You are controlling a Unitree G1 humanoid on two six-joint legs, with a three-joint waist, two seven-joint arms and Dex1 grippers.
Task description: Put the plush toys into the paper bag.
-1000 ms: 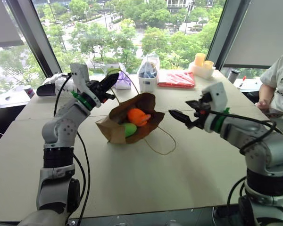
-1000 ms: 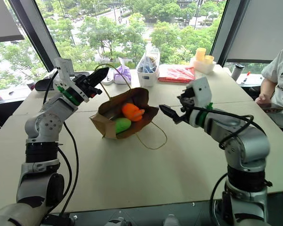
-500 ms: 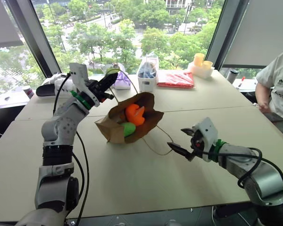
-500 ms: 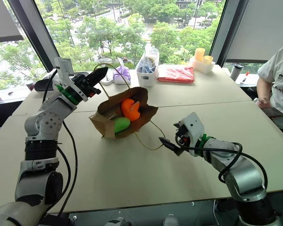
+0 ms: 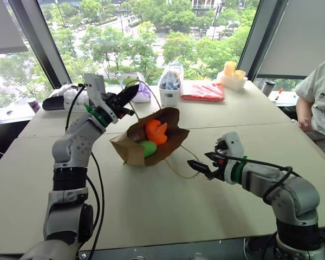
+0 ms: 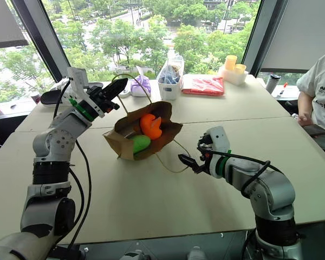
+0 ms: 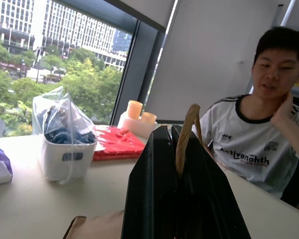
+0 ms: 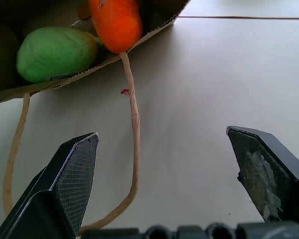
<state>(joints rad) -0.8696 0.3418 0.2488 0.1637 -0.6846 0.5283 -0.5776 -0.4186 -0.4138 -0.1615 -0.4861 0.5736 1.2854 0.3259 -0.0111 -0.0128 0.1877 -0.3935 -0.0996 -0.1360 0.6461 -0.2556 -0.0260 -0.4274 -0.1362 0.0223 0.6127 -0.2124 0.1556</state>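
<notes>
The brown kraft paper bag point(image 5: 151, 142) is lying tipped on the pale tabletop point(image 5: 151, 211), mouth gaping, with the rounded green plush toy point(image 8: 57, 53) and the lumpy orange plush toy point(image 5: 156, 131) sitting inside. Both look light and squashy; the thin paper will likely crumple, so the cord is the sensible hold. The left claw point(image 6: 115, 88) is pinching the upper tan cord handle point(image 7: 187, 134). The right claw point(image 5: 199, 167) is hanging spread beside the lower cord loop point(image 8: 134, 129). Windows are lining the far side, and a seated person point(image 5: 319, 92) is waiting nearby.

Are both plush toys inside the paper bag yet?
Yes. The green plush toy and orange plush toy both sit within the paper bag's open mouth, none on the table.
</notes>
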